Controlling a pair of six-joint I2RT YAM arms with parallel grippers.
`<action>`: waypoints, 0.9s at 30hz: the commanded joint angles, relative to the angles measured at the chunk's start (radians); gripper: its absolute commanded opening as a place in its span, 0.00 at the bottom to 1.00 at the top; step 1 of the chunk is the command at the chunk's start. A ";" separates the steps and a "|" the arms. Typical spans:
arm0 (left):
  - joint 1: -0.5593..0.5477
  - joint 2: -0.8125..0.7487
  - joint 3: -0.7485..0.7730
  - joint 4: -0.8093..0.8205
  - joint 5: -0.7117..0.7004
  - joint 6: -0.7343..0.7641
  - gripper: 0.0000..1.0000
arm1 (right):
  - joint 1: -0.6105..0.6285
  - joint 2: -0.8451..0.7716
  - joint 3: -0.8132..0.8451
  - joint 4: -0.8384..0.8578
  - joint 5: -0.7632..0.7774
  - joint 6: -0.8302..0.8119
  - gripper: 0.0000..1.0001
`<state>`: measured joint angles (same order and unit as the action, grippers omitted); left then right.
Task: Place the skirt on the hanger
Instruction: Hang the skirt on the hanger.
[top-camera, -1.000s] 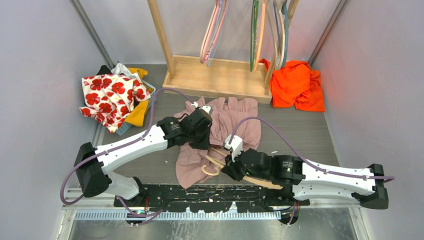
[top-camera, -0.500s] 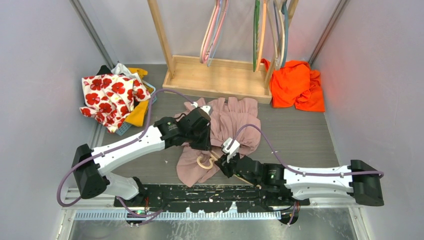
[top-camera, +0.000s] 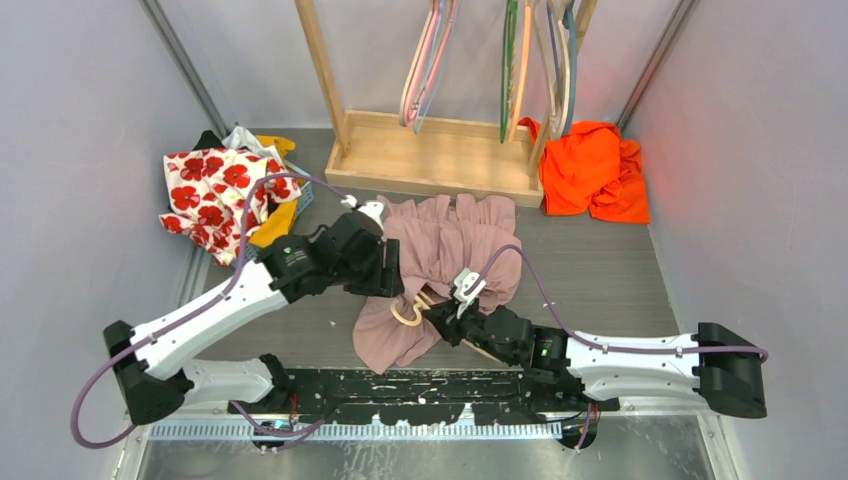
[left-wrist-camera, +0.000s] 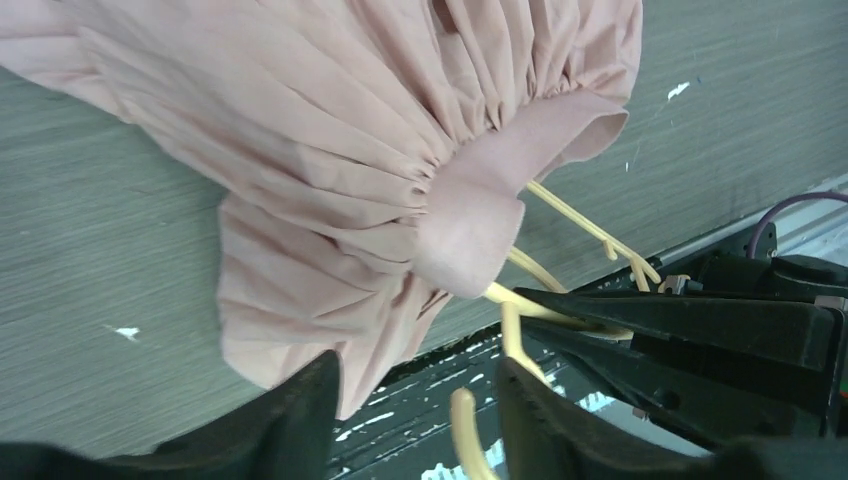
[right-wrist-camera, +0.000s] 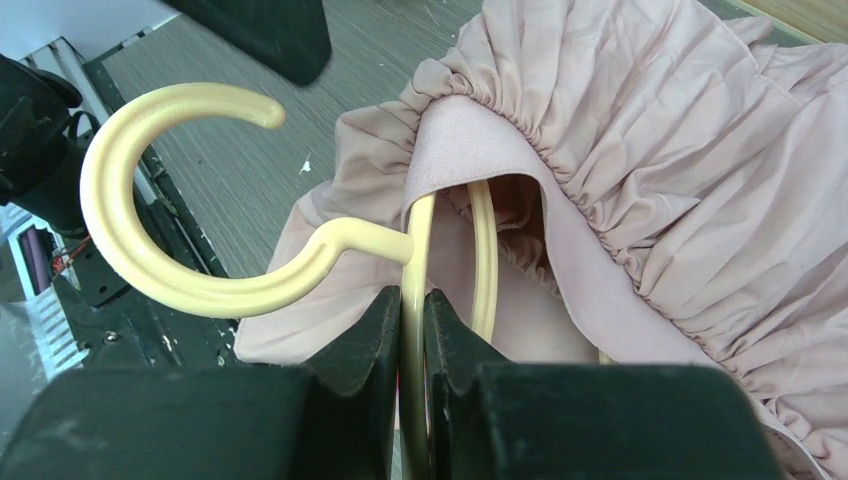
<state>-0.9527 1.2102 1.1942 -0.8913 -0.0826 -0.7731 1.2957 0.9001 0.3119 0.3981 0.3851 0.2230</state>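
Nearest the arm bases, the right gripper (right-wrist-camera: 412, 330) is clamped on the cream hanger (right-wrist-camera: 200, 292). One hanger arm is tucked inside the waistband of the pink skirt (top-camera: 455, 250), which lies on the grey table (top-camera: 600, 265). The left gripper (left-wrist-camera: 420, 400), closed over the skirt a second ago, now stands open and empty, drawn back leftward. A wooden rack (top-camera: 430, 160) stands beyond.

No legible text, labels, brand marks, numbers or signs in any of the three views. Checked top and both wrist cameras: nothing readable.
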 joint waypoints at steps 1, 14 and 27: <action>0.041 -0.063 0.048 -0.063 -0.049 0.024 0.63 | -0.003 -0.037 0.009 0.133 -0.026 -0.011 0.01; 0.053 0.117 0.035 0.062 0.006 -0.047 0.99 | -0.004 -0.041 0.080 0.073 -0.090 -0.033 0.01; 0.082 0.158 -0.015 0.178 0.070 -0.082 0.68 | -0.005 -0.010 0.120 0.096 -0.085 -0.059 0.01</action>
<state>-0.8806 1.3724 1.1847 -0.7998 -0.0544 -0.8413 1.2907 0.8825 0.3614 0.3809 0.3058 0.1886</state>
